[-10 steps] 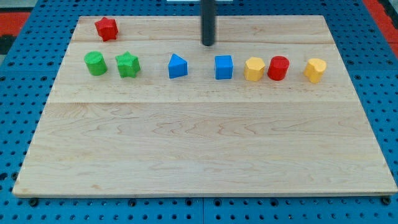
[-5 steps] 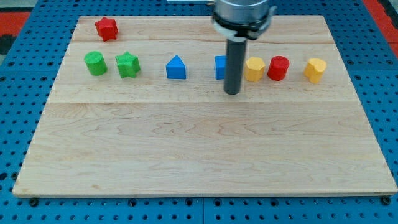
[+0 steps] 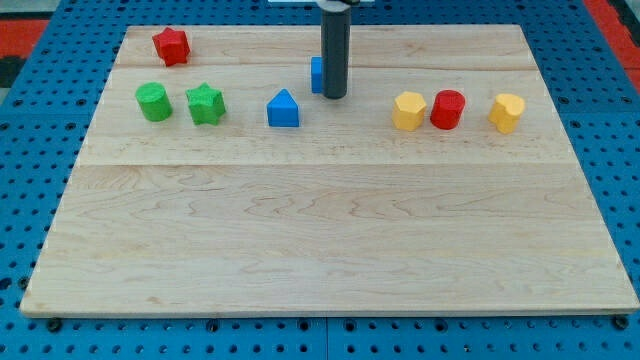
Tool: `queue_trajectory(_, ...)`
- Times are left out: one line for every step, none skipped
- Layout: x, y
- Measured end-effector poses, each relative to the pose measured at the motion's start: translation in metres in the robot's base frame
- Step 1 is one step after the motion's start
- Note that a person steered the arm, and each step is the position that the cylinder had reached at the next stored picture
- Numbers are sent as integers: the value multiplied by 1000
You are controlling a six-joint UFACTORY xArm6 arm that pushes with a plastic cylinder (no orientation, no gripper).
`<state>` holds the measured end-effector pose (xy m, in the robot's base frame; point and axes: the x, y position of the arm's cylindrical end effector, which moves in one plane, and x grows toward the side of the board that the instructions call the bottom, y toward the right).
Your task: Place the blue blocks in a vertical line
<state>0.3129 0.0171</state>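
Spanning nearly the whole view, the wooden table (image 3: 330,240) lies on a blue pegboard (image 3: 40,140). My tool is a bare rod with nothing to open or hold. My tip (image 3: 334,96) stands right against the blue block (image 3: 316,75), mostly hidden behind the rod, shape unclear. The blue pointed block (image 3: 283,109) sits near, toward the view's lower left.

Straight dark rod, my tip (image 3: 334,96)
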Motion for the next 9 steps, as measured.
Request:
queue_trajectory(-36, -1)
queue_trajectory(-72, -13)
queue_trajectory(-69, -41)
queue_trajectory(-39, -35)
queue_trajectory(-35, -35)
queue_trajectory(-35, -26)
queue_trajectory(-46, 31)
queue_trajectory(-45, 94)
queue_trajectory(-38, 189)
